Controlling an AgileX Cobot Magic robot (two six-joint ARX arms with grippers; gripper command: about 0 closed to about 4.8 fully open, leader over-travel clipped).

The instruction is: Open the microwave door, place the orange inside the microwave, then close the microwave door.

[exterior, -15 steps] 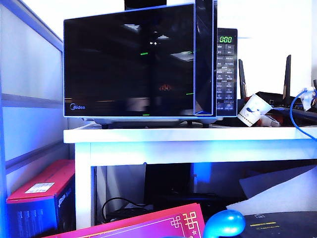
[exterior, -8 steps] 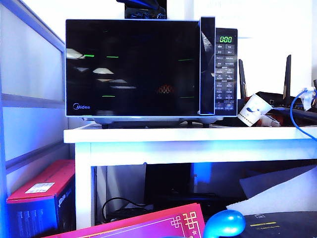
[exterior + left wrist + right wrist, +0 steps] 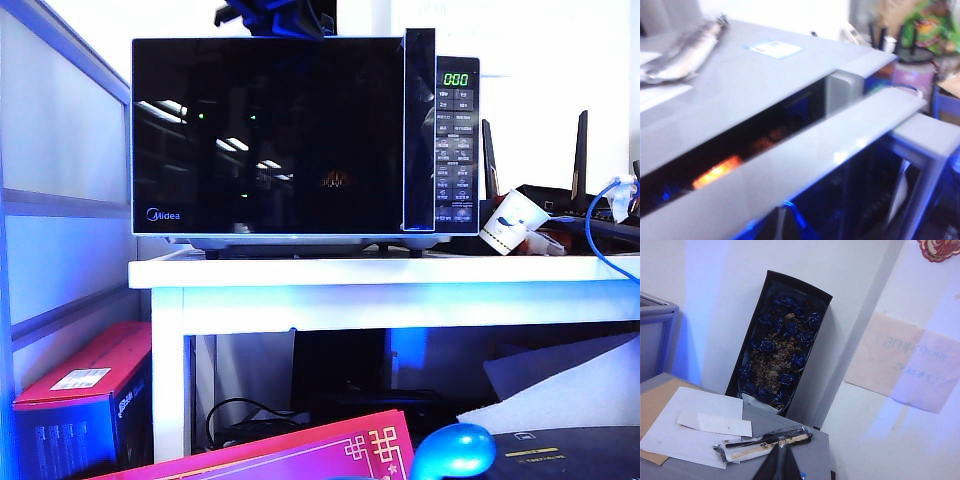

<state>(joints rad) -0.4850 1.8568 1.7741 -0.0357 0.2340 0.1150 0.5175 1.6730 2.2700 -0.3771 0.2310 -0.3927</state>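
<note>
The left tool (image 3: 785, 220), closed and empty, is hovering above the microwave door (image 3: 805, 160), nearly shut; the closed right tool (image 3: 780, 462) is idling apart.

Nearly shut microwave door (image 3: 268, 136), orange (image 3: 334, 180) inside

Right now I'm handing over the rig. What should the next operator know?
Left gripper: fingers shut, nothing seen held, just in front of the microwave door's top edge.
Right gripper: shut, empty, over a grey surface with papers.
Orange: glows faintly inside the microwave.
Microwave door: looks closed from the front, but the left wrist view shows a gap.
Left to do: push it fully shut.
</note>
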